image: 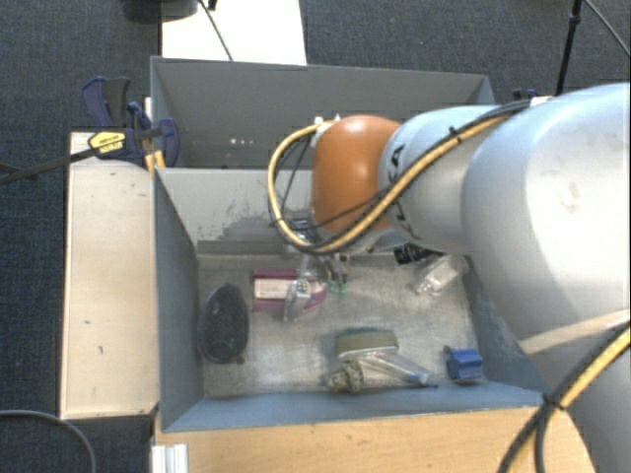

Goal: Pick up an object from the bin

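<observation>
My gripper (317, 292) hangs below the orange wrist cover, low in the middle of the bin near its back wall. It is open: one finger (295, 304) is down over the right part of a magenta and white box (270, 291), the other (339, 282) stands just right of that box's end. The box lies flat, and nothing is gripped. A black oval thing (222, 323) lies to the left of the box. In front of the gripper lies a grey-green oval pad (365, 341).
A clear plastic piece with a brownish clump (380, 371) lies by the front wall, a blue block (463, 364) sits in the front right corner, and a clear wrapper (435, 276) and a small black thing (408, 255) lie at the right under the arm.
</observation>
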